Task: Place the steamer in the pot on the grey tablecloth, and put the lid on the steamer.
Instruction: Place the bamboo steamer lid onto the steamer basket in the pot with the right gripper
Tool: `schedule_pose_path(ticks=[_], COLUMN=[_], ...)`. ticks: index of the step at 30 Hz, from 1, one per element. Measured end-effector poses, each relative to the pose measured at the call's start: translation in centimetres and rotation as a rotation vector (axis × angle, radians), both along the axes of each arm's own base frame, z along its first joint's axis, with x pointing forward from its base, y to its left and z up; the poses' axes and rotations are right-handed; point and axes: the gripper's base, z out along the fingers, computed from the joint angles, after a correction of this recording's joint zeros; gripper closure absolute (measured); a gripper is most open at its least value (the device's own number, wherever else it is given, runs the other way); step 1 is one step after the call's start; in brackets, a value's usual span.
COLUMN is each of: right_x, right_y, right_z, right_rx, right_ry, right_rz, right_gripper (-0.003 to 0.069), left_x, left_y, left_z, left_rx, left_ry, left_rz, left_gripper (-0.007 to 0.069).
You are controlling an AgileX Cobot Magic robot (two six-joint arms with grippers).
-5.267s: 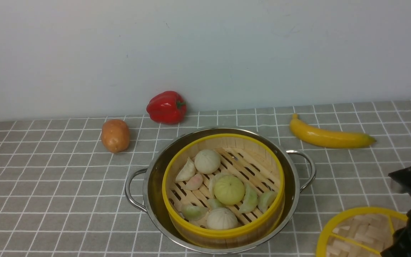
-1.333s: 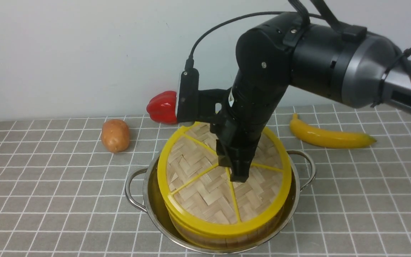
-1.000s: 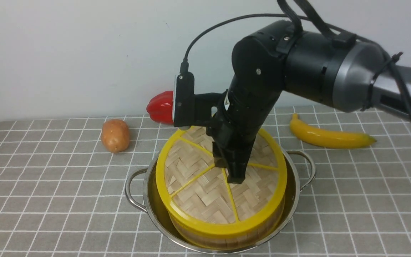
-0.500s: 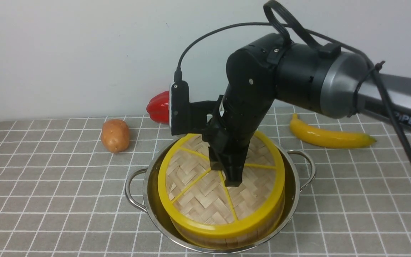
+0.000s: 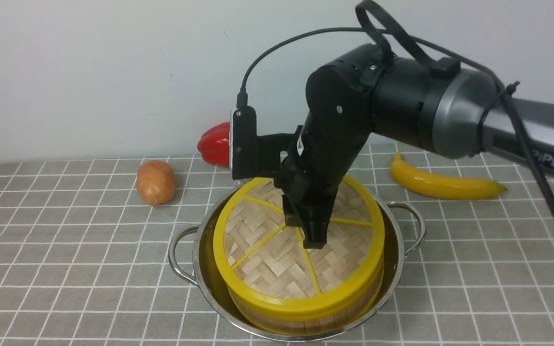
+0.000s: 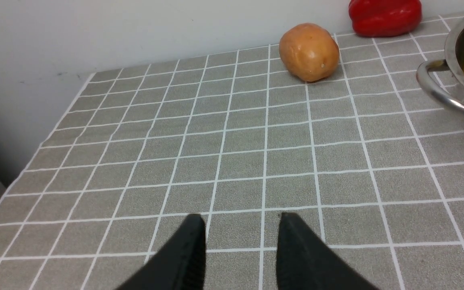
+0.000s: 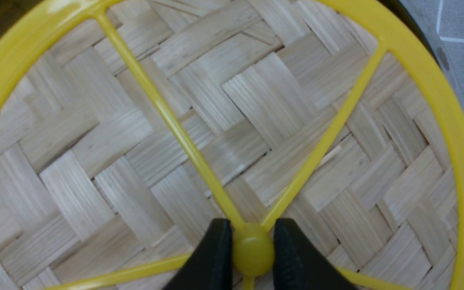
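The steel pot (image 5: 208, 283) stands on the grey tablecloth (image 5: 65, 250) with the bamboo steamer (image 5: 306, 323) inside it. The woven lid (image 5: 272, 262) lies on top of the steamer and hides its contents. My right gripper (image 5: 313, 241) reaches down onto the lid's centre. In the right wrist view the right gripper (image 7: 252, 225) is shut on the lid's yellow knob (image 7: 253, 250), with the lid (image 7: 256, 100) filling the picture. My left gripper (image 6: 242, 219) hangs open and empty above the tablecloth (image 6: 216, 141), away from the pot (image 6: 453, 60) and its handle.
A potato (image 5: 155, 182) and a red pepper (image 5: 217, 144) lie behind the pot to the left, and a banana (image 5: 443, 185) lies behind it to the right. The wall stands just beyond them. The cloth's left edge (image 6: 34, 153) drops off near my left gripper.
The lid has risen a little over the last second, still held by my right gripper. Earlier the steamer stood uncovered and the lid lay at the front right.
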Motion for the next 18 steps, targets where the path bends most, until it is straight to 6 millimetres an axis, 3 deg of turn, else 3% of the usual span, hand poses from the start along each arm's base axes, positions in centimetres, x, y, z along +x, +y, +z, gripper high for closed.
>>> schedule_pose_path(ticks=[8, 18], right_x=[1.0, 0.8], right_y=[-1.5, -1.1], right_z=[0.0, 0.1], right_rx=[0.05, 0.087], right_ry=[0.072, 0.082], right_rz=[-0.067, -0.017], right_gripper=[0.0513, 0.0515], left_x=[0.0, 0.0], left_y=[0.0, 0.0], left_z=[0.0, 0.0], left_rx=[0.0, 0.0], left_ry=[0.0, 0.0], left_rz=[0.0, 0.0], left_gripper=[0.0382, 0.0382])
